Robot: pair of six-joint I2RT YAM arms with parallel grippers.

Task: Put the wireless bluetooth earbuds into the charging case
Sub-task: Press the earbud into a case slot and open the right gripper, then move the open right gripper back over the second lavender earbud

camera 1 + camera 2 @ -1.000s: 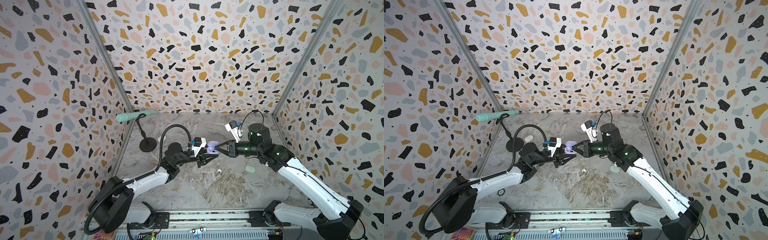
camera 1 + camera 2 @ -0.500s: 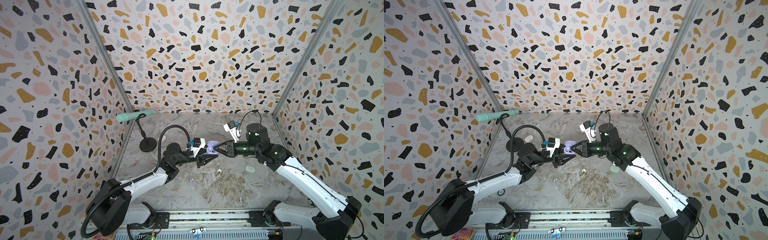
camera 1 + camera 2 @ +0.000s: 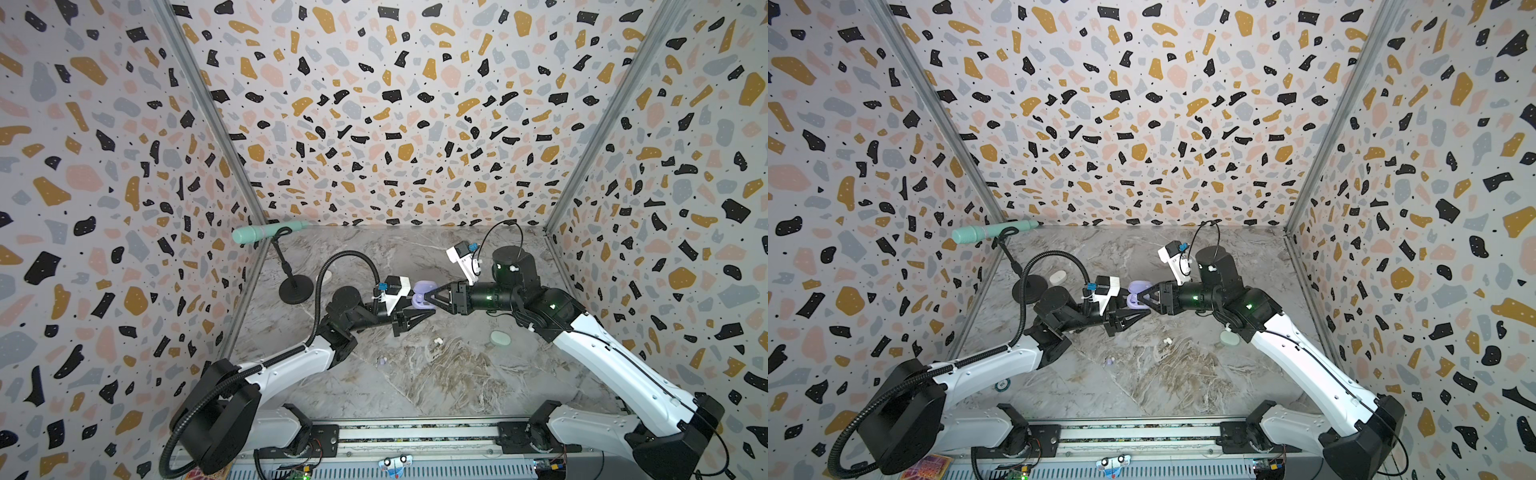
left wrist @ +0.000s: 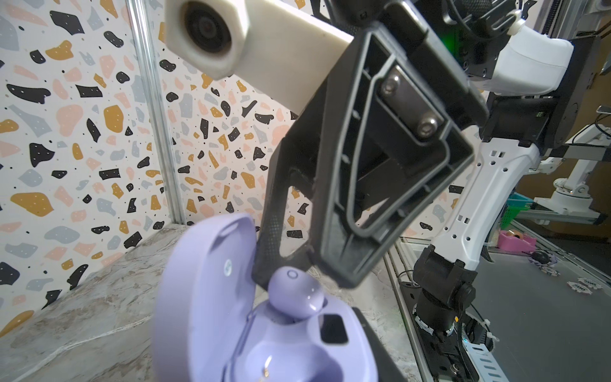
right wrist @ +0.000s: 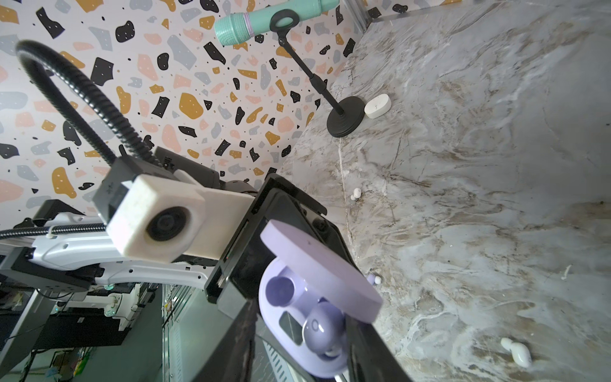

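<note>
One lavender earbud [image 4: 295, 292] is seen resting in a well of the open charging case [image 4: 205, 297], whose lid is raised. The case is held above the table [image 3: 415, 386], gripped by the left gripper [image 3: 415, 311]. The right gripper [image 3: 431, 300] is set nose to nose with it. Its jaws are parted narrowly either side of the bud, and a gap is seen at one finger in the right wrist view. On the table below, a second lavender bud [image 3: 382, 360] and a white bud [image 3: 437, 341] are noted, apart. A pale green case [image 3: 500, 338] is noted near the right arm.
</note>
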